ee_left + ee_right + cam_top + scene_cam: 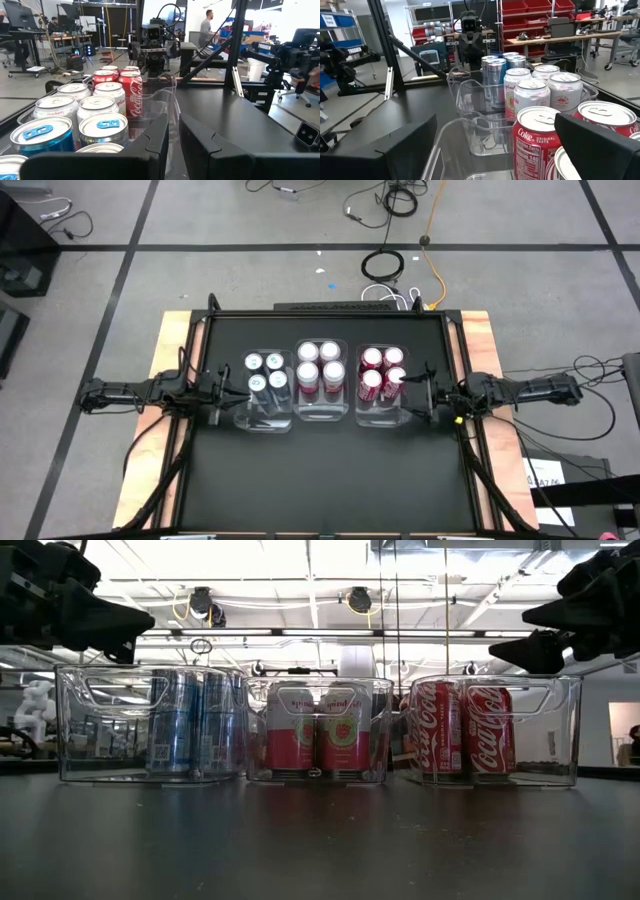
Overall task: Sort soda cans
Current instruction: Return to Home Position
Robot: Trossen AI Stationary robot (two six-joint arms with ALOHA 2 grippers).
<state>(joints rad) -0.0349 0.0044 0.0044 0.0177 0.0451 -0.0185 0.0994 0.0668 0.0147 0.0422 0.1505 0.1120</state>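
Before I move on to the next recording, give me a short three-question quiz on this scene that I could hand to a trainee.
1. True or false: each bin holds cans of only one colour.
2. Which bin holds the blue cans? A) left B) middle C) right
3. How many red cans stand in the right bin?

Key: 1 true; 2 A; 3 four.

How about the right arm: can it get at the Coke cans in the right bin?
Probably yes. The right gripper hovers open beside the right bin, whose top is open; the Coke cans stand upright with nothing above them. The left gripper sits by the left bin.
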